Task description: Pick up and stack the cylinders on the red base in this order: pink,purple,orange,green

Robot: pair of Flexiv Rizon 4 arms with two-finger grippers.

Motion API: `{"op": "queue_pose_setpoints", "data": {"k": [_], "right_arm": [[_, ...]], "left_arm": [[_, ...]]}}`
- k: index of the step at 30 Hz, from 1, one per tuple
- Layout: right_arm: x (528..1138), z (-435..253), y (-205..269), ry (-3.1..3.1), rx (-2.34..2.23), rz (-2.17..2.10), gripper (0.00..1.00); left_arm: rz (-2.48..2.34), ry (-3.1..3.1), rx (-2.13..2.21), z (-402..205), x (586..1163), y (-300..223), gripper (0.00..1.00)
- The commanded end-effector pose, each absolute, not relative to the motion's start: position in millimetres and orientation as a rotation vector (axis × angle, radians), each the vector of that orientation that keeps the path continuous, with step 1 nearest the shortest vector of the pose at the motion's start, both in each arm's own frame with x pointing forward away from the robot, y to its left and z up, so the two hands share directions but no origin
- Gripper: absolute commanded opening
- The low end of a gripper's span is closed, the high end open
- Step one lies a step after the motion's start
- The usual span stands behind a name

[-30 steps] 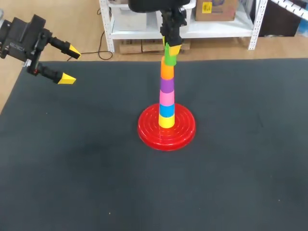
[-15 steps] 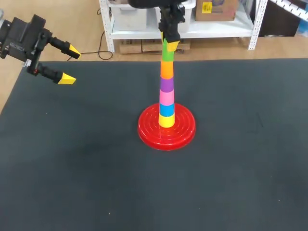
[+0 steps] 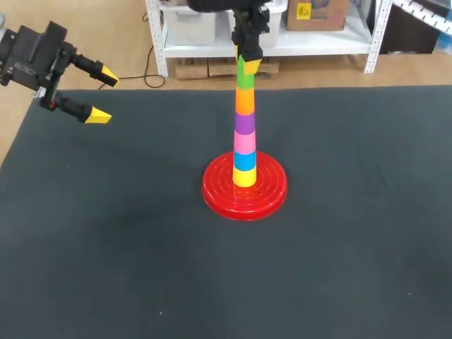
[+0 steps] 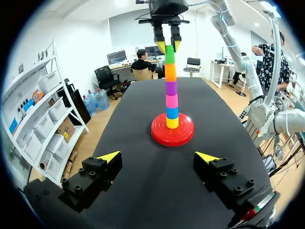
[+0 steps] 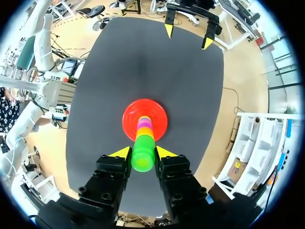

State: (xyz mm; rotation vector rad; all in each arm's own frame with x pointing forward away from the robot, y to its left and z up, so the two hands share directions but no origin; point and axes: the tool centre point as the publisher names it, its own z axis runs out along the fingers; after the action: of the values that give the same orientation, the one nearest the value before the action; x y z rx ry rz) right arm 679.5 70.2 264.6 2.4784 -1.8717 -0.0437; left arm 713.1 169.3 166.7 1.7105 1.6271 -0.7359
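Dark matte tabletop (image 3: 106, 268), with a red base (image 3: 244, 194) near its middle. Rising from the base, one upright stack: yellow cylinder (image 3: 244, 178), blue cylinder (image 3: 244, 162), pink cylinder (image 3: 244, 144), purple cylinder (image 3: 245, 124), orange cylinder (image 3: 245, 102), and green cylinder (image 3: 245, 78) topmost, resting on the orange. Right pincer (image 3: 248, 65) straight above the stack, closed on the green cylinder from two sides (yellow tips flanking it in the right wrist view). Left pincer (image 3: 103, 94) over the tabletop's far left corner, spread wide, gripping nothing, well apart from the stack.
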Motion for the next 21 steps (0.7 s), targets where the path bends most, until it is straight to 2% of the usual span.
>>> {"op": "queue_pose_setpoints", "data": {"k": [1, 21], "right_arm": [[682.9, 262.0, 72.0, -1.869, 2.471, -0.051, 0.00], [681.9, 248.3, 71.1, -1.861, 2.439, -0.094, 0.00]], "left_arm": [[-0.736, 1.626, 1.712, 166.1, 713.6, 169.7, 1.00], [-0.736, 1.626, 1.712, 166.1, 713.6, 169.7, 1.00]]}}
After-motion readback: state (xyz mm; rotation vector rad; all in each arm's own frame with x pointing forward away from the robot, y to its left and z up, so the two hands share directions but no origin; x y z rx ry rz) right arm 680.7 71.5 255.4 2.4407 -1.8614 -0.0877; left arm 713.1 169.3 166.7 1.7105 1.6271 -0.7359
